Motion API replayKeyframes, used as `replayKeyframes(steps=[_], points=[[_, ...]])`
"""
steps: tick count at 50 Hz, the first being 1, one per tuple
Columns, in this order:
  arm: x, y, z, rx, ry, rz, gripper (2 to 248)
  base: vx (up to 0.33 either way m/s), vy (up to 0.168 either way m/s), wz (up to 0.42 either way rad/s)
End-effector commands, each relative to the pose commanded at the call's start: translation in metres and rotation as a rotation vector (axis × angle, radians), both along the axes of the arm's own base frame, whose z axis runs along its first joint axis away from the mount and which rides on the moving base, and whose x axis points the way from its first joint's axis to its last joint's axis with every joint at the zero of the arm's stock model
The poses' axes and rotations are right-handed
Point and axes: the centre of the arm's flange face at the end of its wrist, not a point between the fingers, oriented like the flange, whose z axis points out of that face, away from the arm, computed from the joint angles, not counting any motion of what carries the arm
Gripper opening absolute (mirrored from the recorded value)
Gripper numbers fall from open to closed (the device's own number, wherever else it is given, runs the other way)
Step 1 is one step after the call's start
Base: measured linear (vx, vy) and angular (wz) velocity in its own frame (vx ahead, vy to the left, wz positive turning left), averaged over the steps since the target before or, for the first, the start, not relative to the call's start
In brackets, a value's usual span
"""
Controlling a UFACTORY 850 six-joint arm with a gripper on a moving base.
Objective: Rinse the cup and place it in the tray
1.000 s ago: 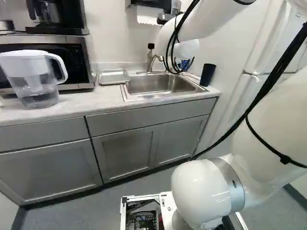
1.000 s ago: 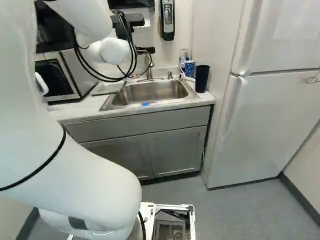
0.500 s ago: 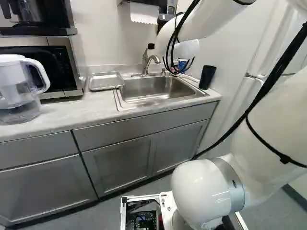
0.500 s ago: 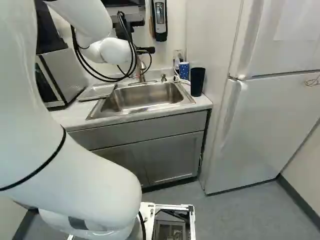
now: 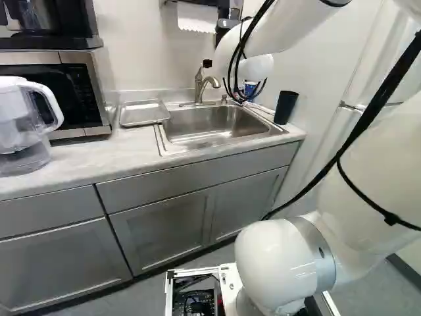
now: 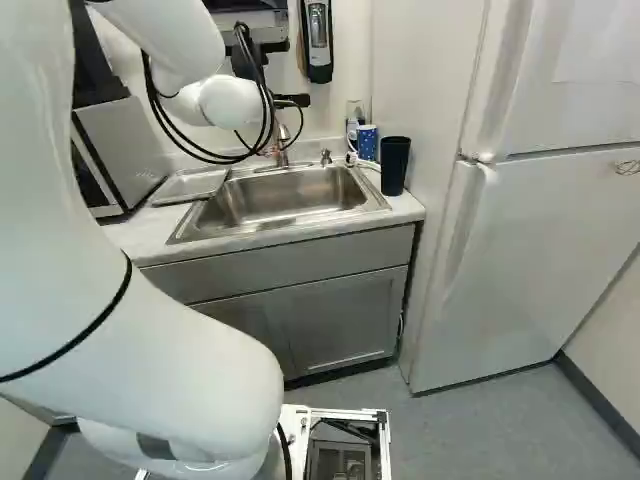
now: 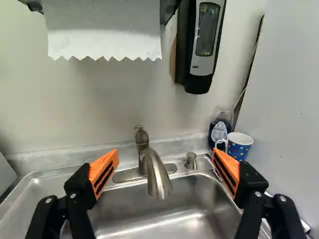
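My gripper (image 6: pixel 292 101) shows only as a black part beyond the white wrist. In the wrist view the gripper (image 7: pixel 166 159) is open, its orange pads wide apart with no object gripped. The sink's faucet (image 7: pixel 157 174) stands ahead, between the two fingers in that view. A blue dotted cup with a white inside (image 7: pixel 240 145) stands upright in the corner behind the sink, past one fingertip; it also shows as a blue cup (image 6: pixel 367 142). The grey tray (image 5: pixel 143 113) lies on the counter beside the sink (image 5: pixel 217 125).
A dark tumbler (image 6: pixel 395 165) stands at the sink's right end, near the fridge (image 6: pixel 530 260). A water pitcher (image 5: pixel 23 131) and microwave (image 5: pixel 85 95) are at the left. A soap dispenser (image 7: pixel 203 45) and paper towel (image 7: pixel 104 30) hang above the sink.
The base has moved: the counter, sink and pitcher have shifted left in the base views, and the sink looks nearer. The arm keeps its pose against its lowest joint.
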Motion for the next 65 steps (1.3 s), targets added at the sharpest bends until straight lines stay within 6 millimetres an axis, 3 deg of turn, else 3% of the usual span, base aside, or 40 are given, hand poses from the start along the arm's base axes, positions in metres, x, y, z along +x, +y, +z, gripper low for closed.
replayKeyframes(steps=[25,65], points=[[0.011,0.0,0.0,0.0,0.002,-0.001,247,0.0,0.0,0.0],[0.06,0.001,-0.003,-0.003,0.052,-0.004,247,0.0,0.0,0.0]])
